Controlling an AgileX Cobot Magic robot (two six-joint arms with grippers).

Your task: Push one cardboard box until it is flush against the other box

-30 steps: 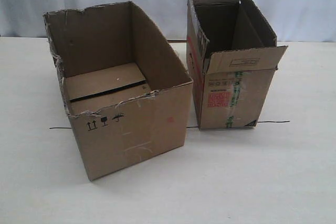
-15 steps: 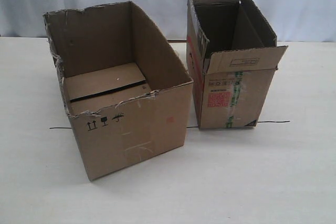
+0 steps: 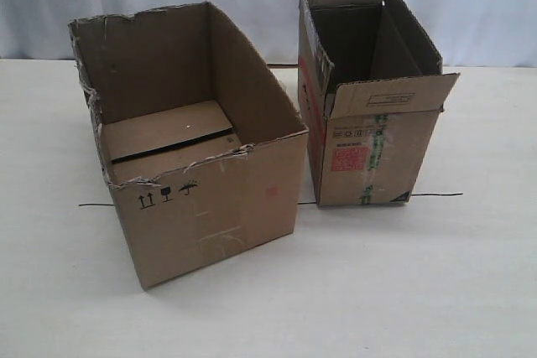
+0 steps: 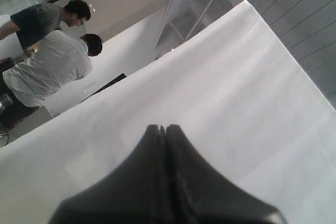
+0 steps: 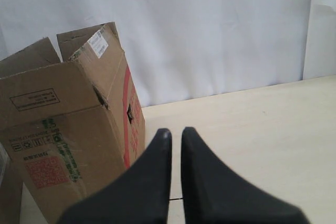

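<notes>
Gap first: the wide plain brown cardboard box with ragged torn edges (image 3: 210,207) sits angled on the pale tabletop (image 3: 403,291). Its near corner is close to the taller, narrower brown box with the red label (image 3: 369,161) but not touching, and the space between them widens toward the back. My left pincer (image 4: 165,127) is pressed closed, pads together, holding nothing and aimed across a white sheet (image 4: 236,93) with neither box in its view. My right pincer (image 5: 175,132) is all but closed, a sliver between the tips, empty, with the tall box just off to one side. Neither arm shows in the exterior view. My call: closed tips make a fine pusher. I'd plant them low on the wide box's outer wall, toward its rear, so it swings square as it slides. Go slowly, since that narrow box could skid or tip.
</notes>
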